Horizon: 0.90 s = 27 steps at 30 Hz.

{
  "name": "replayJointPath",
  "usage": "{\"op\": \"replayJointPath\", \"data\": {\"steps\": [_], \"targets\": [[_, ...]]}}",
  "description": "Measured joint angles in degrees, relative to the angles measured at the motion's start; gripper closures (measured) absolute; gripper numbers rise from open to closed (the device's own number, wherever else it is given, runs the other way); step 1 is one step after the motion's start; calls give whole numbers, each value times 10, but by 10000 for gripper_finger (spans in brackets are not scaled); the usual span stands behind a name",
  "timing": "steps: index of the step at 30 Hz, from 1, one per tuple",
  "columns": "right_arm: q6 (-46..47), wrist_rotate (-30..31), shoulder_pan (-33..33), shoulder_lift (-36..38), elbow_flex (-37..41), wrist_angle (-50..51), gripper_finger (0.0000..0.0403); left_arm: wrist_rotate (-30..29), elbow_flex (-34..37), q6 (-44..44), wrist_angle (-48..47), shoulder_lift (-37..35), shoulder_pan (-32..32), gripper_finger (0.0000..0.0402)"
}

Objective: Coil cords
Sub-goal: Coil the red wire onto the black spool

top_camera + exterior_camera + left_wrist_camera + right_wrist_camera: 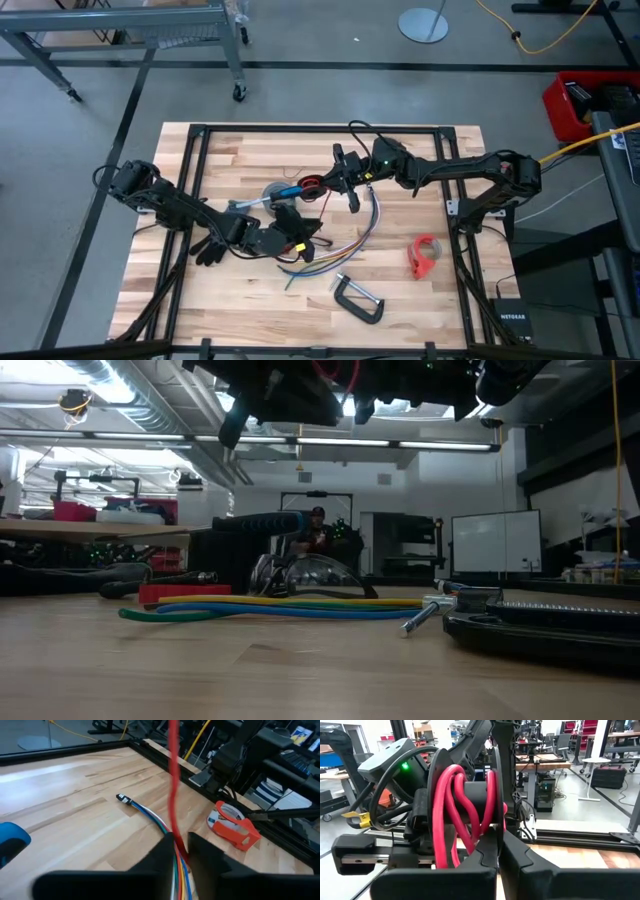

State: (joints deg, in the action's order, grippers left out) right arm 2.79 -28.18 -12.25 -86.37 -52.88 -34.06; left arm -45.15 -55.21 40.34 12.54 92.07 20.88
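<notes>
A black spool wound with red cord point(465, 800) hangs above the table's middle point(312, 185). My right gripper point(498, 845) is shut on it and reaches in from the right point(342, 182). A red strand point(173, 775) runs from the spool to my left gripper point(181, 851), which is closing on it over the table's middle near side point(300, 235). The bundle of yellow, blue, green and purple strands point(150, 815) lies flat on the wood below point(345, 245), and its black plug end point(122, 798) points away. My left gripper is closing on the single red strand point(175, 834) between its two fingers, which slant slightly downward from the table's left. The strand leaves the fingers in a straight line toward the spool, clear of the table. My right gripper pinches the rim of one spool flange point(494, 827) between its two fingers. The fingers come in about level from the table's right. The spool is lifted clear, its flanges standing on edge.
A blue-handled tool point(285, 192) and a grey tape roll point(270, 196) lie near the table's middle. A red tape dispenser point(425, 255) sits right of the strands and a metal C-clamp point(360, 300) sits near the front edge. A person shows in the room behind point(318, 530).
</notes>
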Motion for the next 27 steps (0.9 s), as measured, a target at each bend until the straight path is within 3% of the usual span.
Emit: {"op": "replayJointPath", "data": {"steps": [3,8,27], "targets": [[0,0,-1,0,0,-2,401,0,0,-5,0,0,0,392],[17,-4,-6,0,0,-1,401,-1,0,12,-29,0,6,397],[48,-75,-44,0,1,60,401,-5,-1,276,-281,0,83,401]]}}
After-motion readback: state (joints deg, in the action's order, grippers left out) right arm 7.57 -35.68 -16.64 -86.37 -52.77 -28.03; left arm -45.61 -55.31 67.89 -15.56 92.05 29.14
